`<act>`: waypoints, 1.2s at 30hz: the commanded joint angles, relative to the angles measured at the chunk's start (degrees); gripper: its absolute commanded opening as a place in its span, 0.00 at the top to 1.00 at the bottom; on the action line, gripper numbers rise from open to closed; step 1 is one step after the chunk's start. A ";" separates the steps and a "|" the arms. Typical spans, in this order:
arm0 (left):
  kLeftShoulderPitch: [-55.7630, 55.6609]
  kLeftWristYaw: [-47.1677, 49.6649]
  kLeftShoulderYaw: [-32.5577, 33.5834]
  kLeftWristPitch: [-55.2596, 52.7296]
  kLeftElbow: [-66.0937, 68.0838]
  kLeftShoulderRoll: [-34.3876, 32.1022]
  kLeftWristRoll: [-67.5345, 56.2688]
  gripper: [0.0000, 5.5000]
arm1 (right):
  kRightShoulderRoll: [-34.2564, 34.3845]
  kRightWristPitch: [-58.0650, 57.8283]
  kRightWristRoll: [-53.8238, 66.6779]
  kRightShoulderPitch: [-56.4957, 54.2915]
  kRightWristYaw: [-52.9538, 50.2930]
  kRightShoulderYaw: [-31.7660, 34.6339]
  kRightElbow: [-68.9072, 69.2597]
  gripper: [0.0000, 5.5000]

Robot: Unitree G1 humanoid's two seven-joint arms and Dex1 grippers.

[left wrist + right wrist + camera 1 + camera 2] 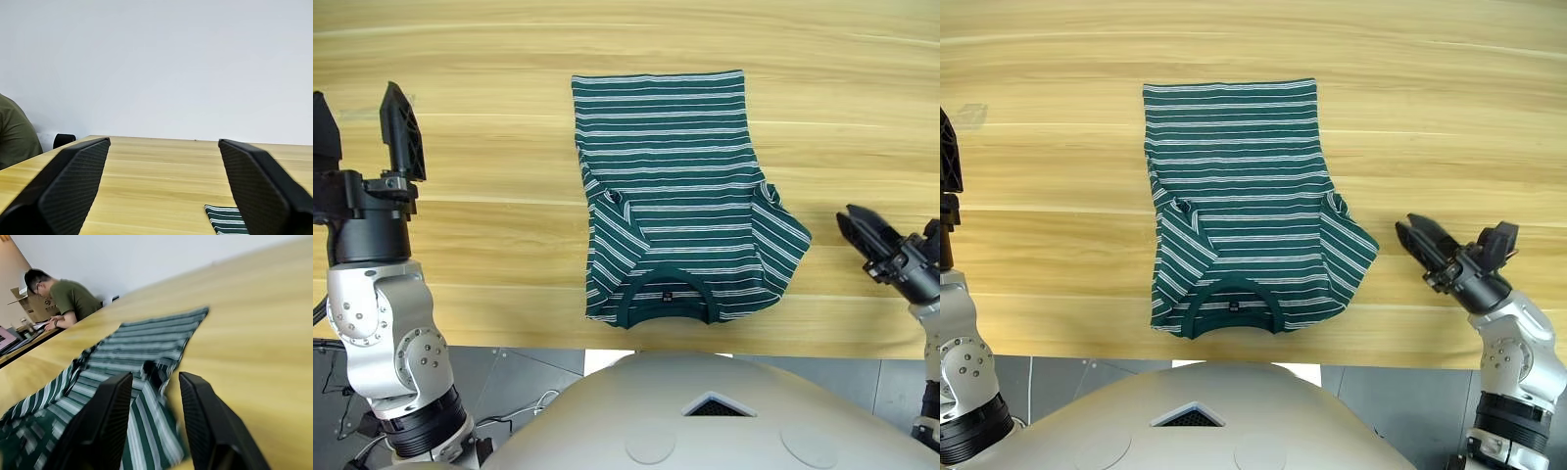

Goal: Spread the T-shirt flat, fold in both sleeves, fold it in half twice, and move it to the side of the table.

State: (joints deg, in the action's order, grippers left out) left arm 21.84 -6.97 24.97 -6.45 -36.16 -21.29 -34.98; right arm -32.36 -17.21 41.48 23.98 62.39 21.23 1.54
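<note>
A dark green T-shirt (675,186) with white stripes lies on the wooden table (460,255), collar toward me and hem at the far side. Both sleeves are folded in over the body, and the one on my right bulges out toward my right gripper. My left gripper (362,132) is raised well to the left of the shirt, open, with nothing between its fingers (73,186); the shirt's corner (225,215) shows past them. My right gripper (1410,227) hangs low just right of the folded right sleeve, open, pointing at the shirt (132,347) and apart from it.
Bare wood stretches on both sides of the shirt and beyond its hem. The table's front edge (509,345) runs just below the collar. A white wall (161,63) stands behind the far edge, with a dark object (63,139) at the table's far corner.
</note>
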 commanded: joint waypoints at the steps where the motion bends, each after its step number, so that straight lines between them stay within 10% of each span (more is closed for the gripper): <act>1: -0.04 0.81 -1.18 -1.73 -0.47 0.66 3.31 0.25 | -0.98 -0.28 -3.38 0.70 0.76 -3.46 0.78 0.68; 36: 1.06 -3.14 -3.65 -3.53 -0.91 3.26 8.95 0.25 | 0.08 16.15 -21.97 -3.51 -6.79 -8.69 -5.30 0.68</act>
State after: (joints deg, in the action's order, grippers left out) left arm 22.57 -9.80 21.48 -9.79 -37.10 -18.19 -26.96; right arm -32.20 -1.82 20.47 20.53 56.17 13.02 -4.78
